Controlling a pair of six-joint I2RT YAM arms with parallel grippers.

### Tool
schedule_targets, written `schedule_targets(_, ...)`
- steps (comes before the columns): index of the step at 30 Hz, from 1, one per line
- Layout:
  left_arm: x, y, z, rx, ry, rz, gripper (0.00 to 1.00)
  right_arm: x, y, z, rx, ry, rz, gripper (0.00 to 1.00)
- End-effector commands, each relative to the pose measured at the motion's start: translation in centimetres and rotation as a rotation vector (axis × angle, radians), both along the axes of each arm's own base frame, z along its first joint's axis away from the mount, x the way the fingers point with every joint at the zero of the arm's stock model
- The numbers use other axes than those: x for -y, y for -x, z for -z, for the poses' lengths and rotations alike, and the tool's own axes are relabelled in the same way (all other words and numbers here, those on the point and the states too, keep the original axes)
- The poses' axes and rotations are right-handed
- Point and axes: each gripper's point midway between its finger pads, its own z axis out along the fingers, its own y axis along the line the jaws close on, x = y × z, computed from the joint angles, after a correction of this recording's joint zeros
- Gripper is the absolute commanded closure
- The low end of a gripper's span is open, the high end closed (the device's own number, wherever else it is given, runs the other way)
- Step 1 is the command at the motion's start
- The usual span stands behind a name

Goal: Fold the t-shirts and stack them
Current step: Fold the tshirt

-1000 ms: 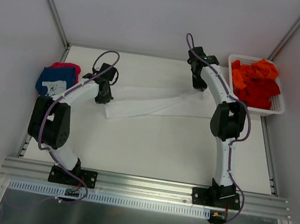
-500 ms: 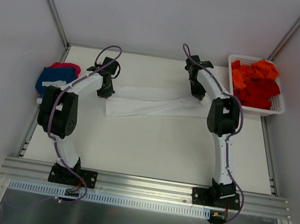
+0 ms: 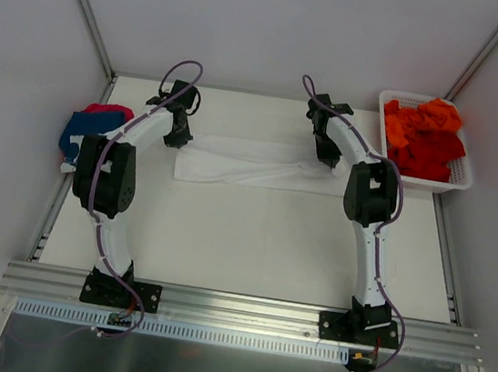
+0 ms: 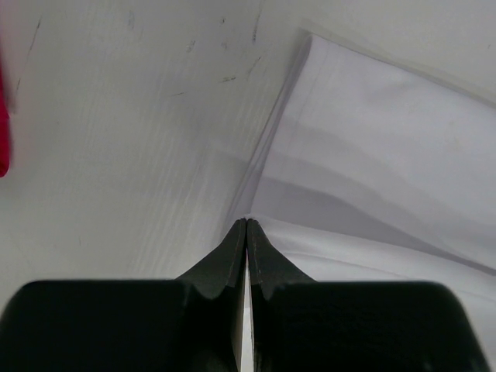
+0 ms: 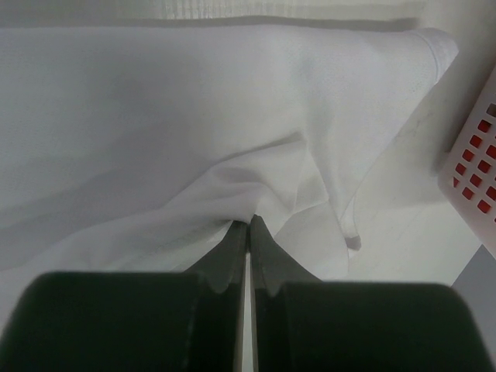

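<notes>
A plain white t-shirt (image 3: 252,163) lies stretched in a long folded band across the back middle of the table. My left gripper (image 3: 179,140) is shut on its left end, pinching the cloth's edge (image 4: 246,221). My right gripper (image 3: 330,163) is shut on its right end, with cloth bunched at the tips (image 5: 249,218). A folded navy t-shirt with white print (image 3: 79,141) lies at the left edge on a pink-red one (image 3: 107,111). Orange and red t-shirts (image 3: 425,136) fill the basket at back right.
The white plastic lattice basket (image 3: 458,181) stands at the back right corner; its wall shows in the right wrist view (image 5: 474,190). Grey walls enclose the table on three sides. An aluminium rail (image 3: 242,309) runs along the near edge.
My left gripper has moved toward the back of the table with the white t-shirt, and my right gripper has come down. The slanted band has straightened into a level strip.
</notes>
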Motion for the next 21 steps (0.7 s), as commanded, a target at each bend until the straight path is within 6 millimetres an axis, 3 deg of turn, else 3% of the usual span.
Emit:
schedule_targets(1, -0.2, -0.5, -1.7, 0.028, 0.016, 0.003, 1.0, 0.6, 0.2, -2.5, 0.034, 0.016, -0.003, 1.0)
schedule_targets(4, -0.2, -0.8, -3.1, 0.065, 0.019, -0.002, 1.0, 0.4, 0.2, -2.6, 0.037, 0.007, -0.006, 1.0)
schedule_targets(8, 0.0, -3.1, -4.6, 0.108, 0.006, 0.02, 1.0, 0.1, 0.3, -2.5, 0.031, -0.008, -0.004, 1.0)
schedule_targets(9, -0.1, -3.3, -3.9, 0.089, -0.004, 0.02, 1.0, 0.2, 0.3, -2.5, 0.033, -0.009, 0.0, 1.0)
schedule_targets(16, -0.2, -4.4, -3.6, 0.085, 0.003, 0.017, 1.0, 0.4, 0.4, -2.4, 0.027, 0.007, -0.007, 0.99)
schedule_targets(19, -0.4, -4.5, -2.5, 0.05, 0.002, 0.019, 1.0, 0.4, 0.5, -2.4, 0.027, 0.001, -0.004, 0.99)
schedule_targets(21, -0.5, -4.1, -1.6, 0.022, 0.005, 0.017, 0.93, 0.2, 0.5, -2.4, 0.026, -0.007, -0.007, 0.99)
